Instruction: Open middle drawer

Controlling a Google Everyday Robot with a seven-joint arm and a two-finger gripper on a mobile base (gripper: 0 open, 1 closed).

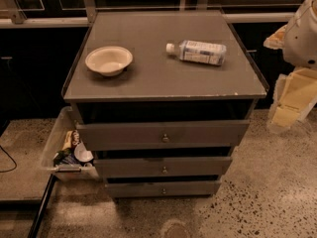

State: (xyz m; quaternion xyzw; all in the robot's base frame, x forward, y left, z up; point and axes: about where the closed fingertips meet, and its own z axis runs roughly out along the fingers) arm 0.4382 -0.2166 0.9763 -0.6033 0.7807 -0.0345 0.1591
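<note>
Narrowest drawer (163, 188) below middle drawer (163, 167) (hand (291, 102) far right)

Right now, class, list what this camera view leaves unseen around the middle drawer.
- middle drawer: inside hidden by its own front and the top drawer.
- gripper, right of the cabinet: partly cut off by the right edge.
- clear bin, left of the cabinet: some contents too small to name.

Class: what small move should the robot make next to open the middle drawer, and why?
Probably bring the gripper across and down towards the small round knob of the grey flat-fronted middle drawer: it hangs beyond the grey cabinet, at the picture's right, touching nothing.
</note>
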